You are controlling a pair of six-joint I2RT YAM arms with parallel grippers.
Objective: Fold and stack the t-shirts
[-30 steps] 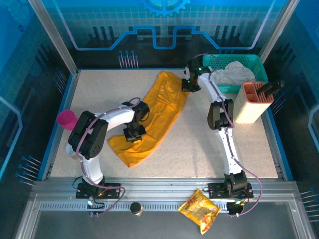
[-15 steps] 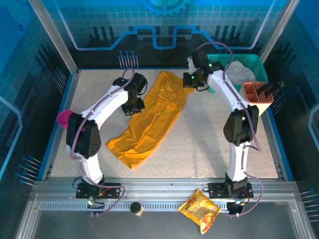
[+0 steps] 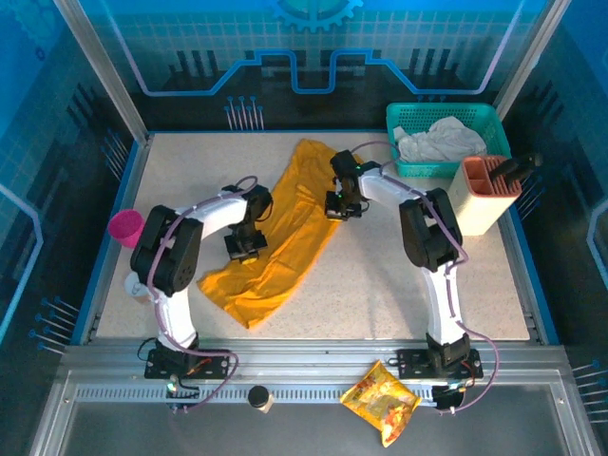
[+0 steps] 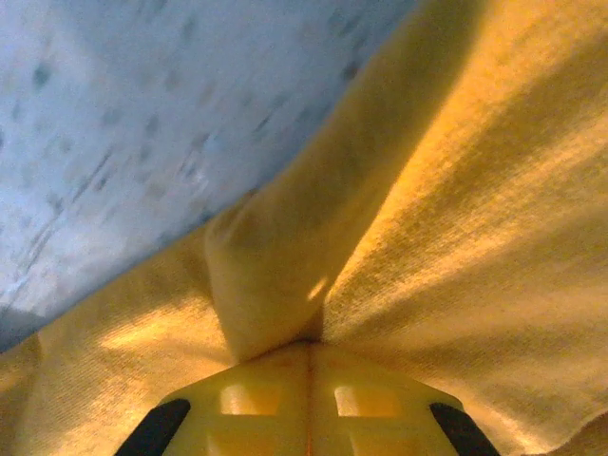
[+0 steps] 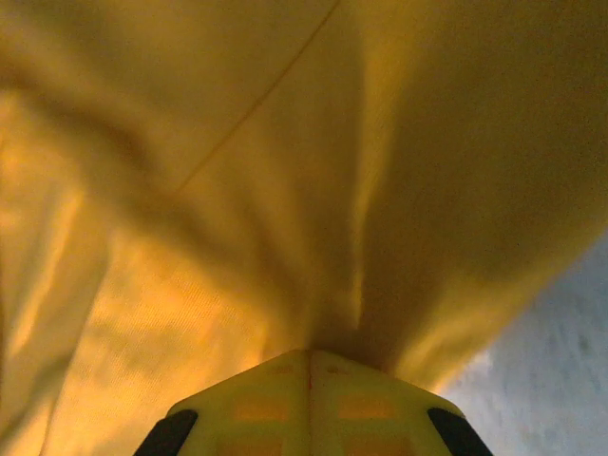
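A soft, matte orange-yellow t-shirt (image 3: pixel 294 228) is seen lying crumpled in a long diagonal band across the speckled bench (image 3: pixel 399 275), bunched wider at its near-left end. Its left edge is pinched by the left gripper (image 4: pixel 309 347), the pale fingers pressed together on a raised ridge of woven cloth. The right edge is clamped likewise by the right gripper (image 5: pixel 307 355), with creases fanned outward from the hold.

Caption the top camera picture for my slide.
Both arms' jaws shut on opposite edges of the orange t-shirt lying on the table.
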